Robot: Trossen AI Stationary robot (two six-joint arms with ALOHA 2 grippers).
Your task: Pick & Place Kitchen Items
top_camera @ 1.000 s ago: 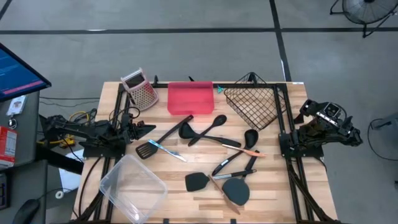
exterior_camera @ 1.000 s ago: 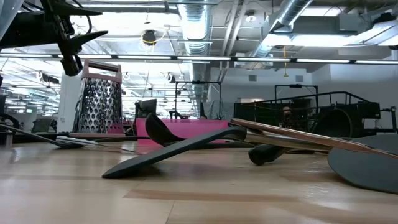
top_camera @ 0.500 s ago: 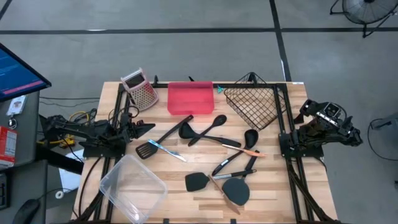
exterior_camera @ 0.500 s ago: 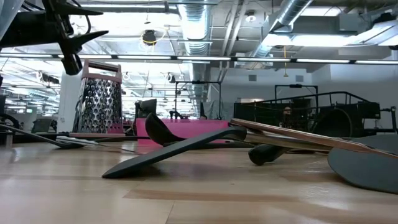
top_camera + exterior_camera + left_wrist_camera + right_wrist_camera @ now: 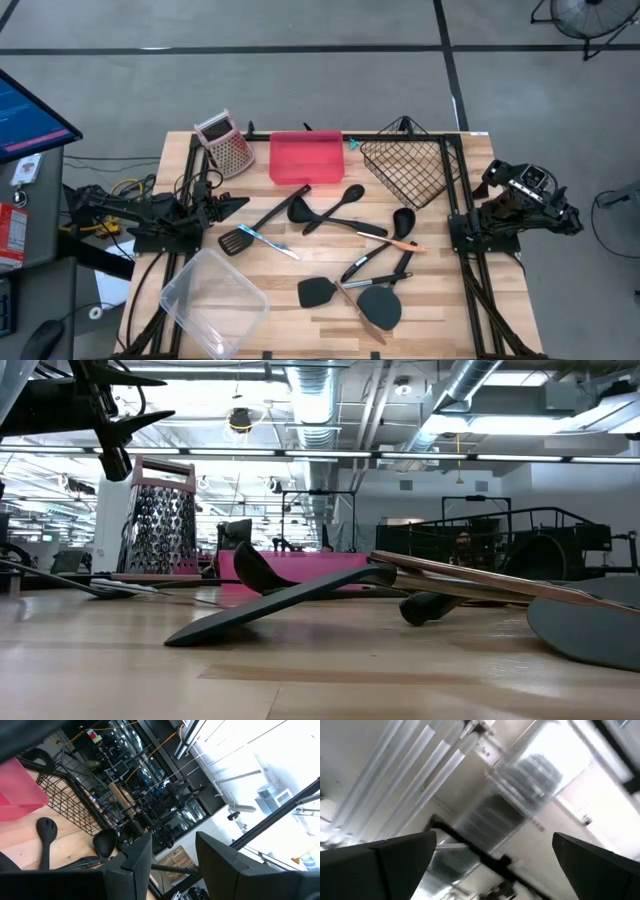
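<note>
Kitchen items (image 5: pixel 345 250): about a dozen loose long-handled utensils, mostly black, lay scattered over the middle and right of the desk (image 5: pixel 290 310), none lifted.

Nearest piece to the left arm: slotted turner (image 5: pixel 262 218), head toward the left side, long axis running diagonally up toward the pink tray (image 5: pixel 306 157) at the back edge.

Left gripper (image 5: pixel 228 207): hovered at the desk's left edge, pointing across toward the utensils; its jaws stood partly apart, nothing between them. The turner's head lay just ahead of the jaws and slightly nearer the front edge, its handle angling away from them.

Right gripper (image 5: pixel 492 172): just starting to move, still off the desk's right edge, folded back, wrist camera aimed at the ceiling, jaws wide apart and empty; well apart from every utensil.

Judgement: the left arm was the nearer, and a grasp on the turner would call for turning the jaws across its diagonal handle.

Also present: clear tub (image 5: pixel 212 300) front left, wire basket (image 5: pixel 405 170) back right, box grater (image 5: pixel 226 144) back left.
</note>
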